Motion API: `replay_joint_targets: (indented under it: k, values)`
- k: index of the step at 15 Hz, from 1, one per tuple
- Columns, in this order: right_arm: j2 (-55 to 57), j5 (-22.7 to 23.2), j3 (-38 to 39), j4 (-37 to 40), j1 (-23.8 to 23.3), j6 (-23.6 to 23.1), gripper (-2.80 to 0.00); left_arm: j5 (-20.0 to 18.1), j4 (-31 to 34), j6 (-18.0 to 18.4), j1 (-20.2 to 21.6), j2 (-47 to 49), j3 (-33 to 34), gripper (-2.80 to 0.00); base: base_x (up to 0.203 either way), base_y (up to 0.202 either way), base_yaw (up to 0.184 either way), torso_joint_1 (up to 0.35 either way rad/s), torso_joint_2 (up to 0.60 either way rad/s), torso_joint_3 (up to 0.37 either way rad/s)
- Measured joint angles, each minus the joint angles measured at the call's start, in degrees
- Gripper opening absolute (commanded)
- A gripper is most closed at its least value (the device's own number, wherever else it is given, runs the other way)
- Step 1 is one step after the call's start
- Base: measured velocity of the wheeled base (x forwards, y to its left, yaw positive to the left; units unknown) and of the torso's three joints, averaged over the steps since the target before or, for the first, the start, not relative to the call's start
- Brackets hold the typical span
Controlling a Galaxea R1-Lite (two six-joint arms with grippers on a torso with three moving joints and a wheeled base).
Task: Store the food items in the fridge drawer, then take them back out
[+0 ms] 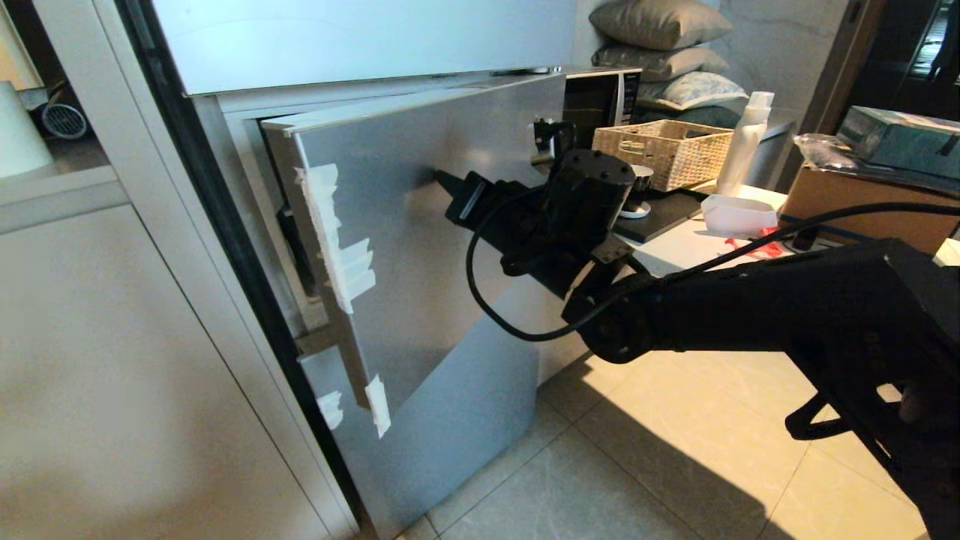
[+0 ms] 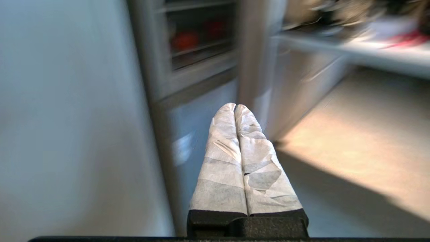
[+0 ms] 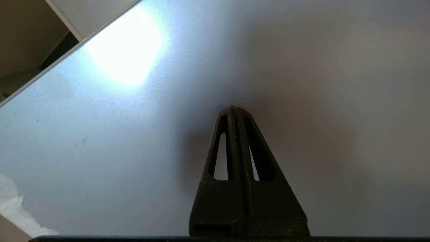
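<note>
The right pincer point(image 3: 234, 109), fingers together, presses its tip against the half-open grey fridge door point(image 1: 420, 225). The left pincer point(image 2: 235, 106), also together, faces 2 red food items point(image 2: 184, 40) inside.

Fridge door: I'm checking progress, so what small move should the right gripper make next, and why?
Probably keep pushing the fridge door: the right gripper, shut, has its tip at the panel, which stands ajar, with red food items visible inside.

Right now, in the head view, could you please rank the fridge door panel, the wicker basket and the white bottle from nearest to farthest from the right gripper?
1. Fridge door panel: silver-grey, right at the shut right gripper.
2. Wicker basket: on the counter, off to the gripper's right.
3. White bottle: just past the basket, farther right.
</note>
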Motion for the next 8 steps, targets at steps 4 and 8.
replay_joint_targets:
  k: [4,8]
  values:
    - [1.5,0.32,-1.06,0.15,0.26,0.05,-2.8,-15.24,-5.56,-8.41,-1.34,19.29,-9.18,-2.8,0.0,0.0,0.0,0.0,0.0,0.0]
    - [2.59,0.26,-2.91,0.28,0.52,-0.06,-2.8,-23.41,-18.36,-11.33,-7.81,42.54,-13.16,-2.8,0.0,0.0,0.0,0.0,0.0,0.0]
